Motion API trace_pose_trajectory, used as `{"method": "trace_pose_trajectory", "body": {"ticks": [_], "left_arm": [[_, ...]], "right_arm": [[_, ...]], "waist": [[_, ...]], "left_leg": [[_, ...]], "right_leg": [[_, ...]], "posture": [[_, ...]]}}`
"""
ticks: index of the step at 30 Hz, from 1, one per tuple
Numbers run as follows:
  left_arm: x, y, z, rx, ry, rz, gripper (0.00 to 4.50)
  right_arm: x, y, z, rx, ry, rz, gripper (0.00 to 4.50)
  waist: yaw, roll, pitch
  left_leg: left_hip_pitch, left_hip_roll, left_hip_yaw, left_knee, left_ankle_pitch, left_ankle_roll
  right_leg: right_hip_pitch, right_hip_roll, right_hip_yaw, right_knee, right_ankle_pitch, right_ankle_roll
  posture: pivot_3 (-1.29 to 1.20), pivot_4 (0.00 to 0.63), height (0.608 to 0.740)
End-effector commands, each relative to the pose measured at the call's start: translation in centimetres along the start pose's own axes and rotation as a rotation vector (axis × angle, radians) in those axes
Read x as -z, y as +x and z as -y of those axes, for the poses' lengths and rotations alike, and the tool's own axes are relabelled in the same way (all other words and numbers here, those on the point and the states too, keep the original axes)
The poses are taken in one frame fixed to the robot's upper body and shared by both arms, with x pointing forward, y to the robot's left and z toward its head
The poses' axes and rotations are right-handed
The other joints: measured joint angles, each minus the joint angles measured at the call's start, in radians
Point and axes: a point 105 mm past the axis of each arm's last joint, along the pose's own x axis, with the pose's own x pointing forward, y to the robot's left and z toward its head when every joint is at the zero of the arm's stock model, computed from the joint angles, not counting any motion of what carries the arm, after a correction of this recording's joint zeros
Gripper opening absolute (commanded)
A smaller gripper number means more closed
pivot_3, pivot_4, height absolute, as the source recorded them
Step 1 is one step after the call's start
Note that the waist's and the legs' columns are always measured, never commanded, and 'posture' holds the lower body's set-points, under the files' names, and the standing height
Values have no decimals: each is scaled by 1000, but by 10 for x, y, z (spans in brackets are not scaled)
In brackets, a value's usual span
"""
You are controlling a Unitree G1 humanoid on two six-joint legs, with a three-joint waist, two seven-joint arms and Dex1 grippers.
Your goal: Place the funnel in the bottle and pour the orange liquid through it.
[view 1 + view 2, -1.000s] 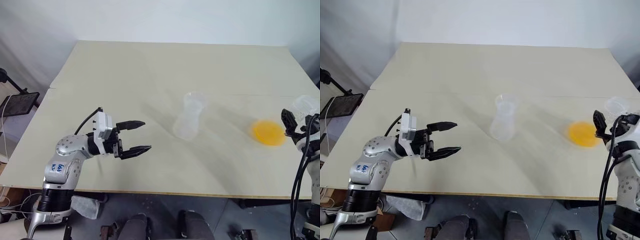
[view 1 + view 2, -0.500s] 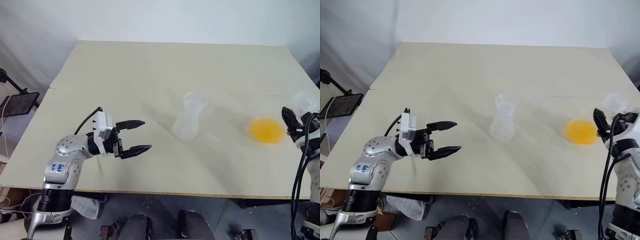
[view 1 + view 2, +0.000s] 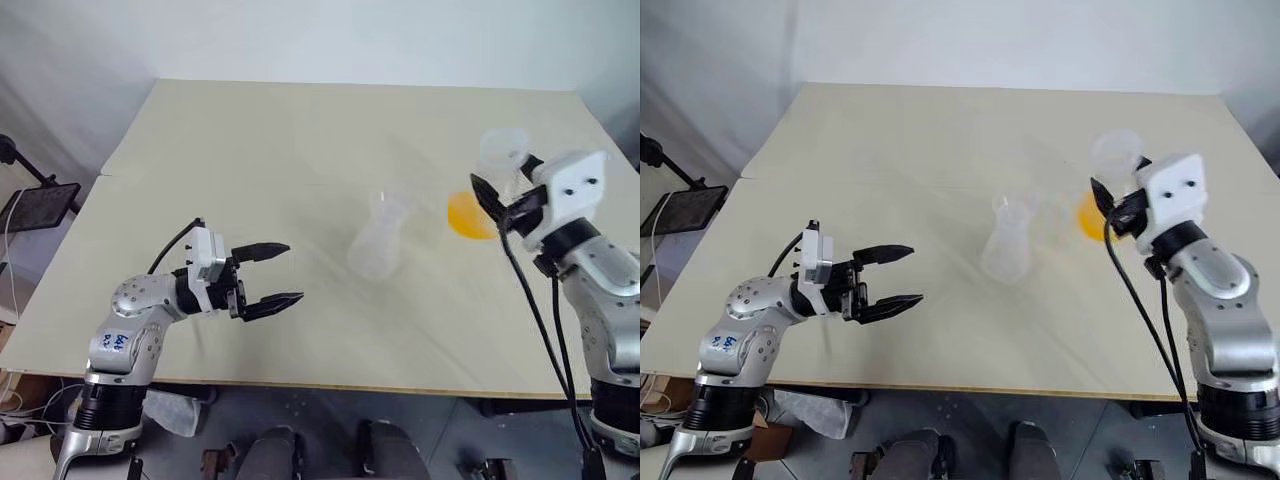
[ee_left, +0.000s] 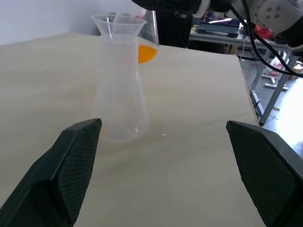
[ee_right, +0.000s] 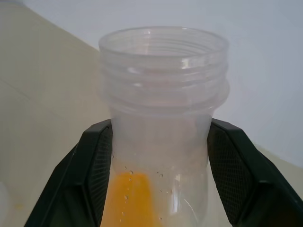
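Two grippers show: the right gripper [image 5: 156, 165] clamps a large flask's [image 5: 163, 94] neck, orange liquid [image 3: 468, 216] inside. The left gripper [image 3: 279, 272] gapes wide, the funnel-topped [image 4: 118, 22] bottle [image 4: 120, 90] ahead on the surface [image 3: 300, 150].

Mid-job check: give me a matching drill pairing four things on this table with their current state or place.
Column one:
1. left end effector
2. right end effector
3. bottle
4. orange liquid

Column two:
A. standing on the table with a funnel in its neck
B. inside the lifted clear flask
C. open, holding nothing
D. shut on the flask's neck

Pairs: 1-C, 2-D, 3-A, 4-B
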Motion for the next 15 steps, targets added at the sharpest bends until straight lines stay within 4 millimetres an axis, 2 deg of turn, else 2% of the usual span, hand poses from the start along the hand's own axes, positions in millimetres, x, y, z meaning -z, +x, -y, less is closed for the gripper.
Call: {"method": "trace_pose_trajectory", "body": {"ticks": [1, 15], "left_arm": [[-9, 4, 4, 12, 38, 32, 4500], [-10, 6, 6, -1, 39, 39, 4500]], "right_arm": [[-22, 4, -1, -5, -112, 55, 2573], [-21, 15, -7, 42, -463, 33, 2573]], "waist": [[-1, 0, 0], [-3, 0, 0]], "left_leg": [[0, 0, 0, 0, 0, 0], [0, 0, 0, 0, 0, 0]], "right_leg": [[0, 0, 0, 0, 0, 0], [0, 1, -4, 0, 0, 0]], "posture": [[0, 150, 740], [0, 150, 740]]}}
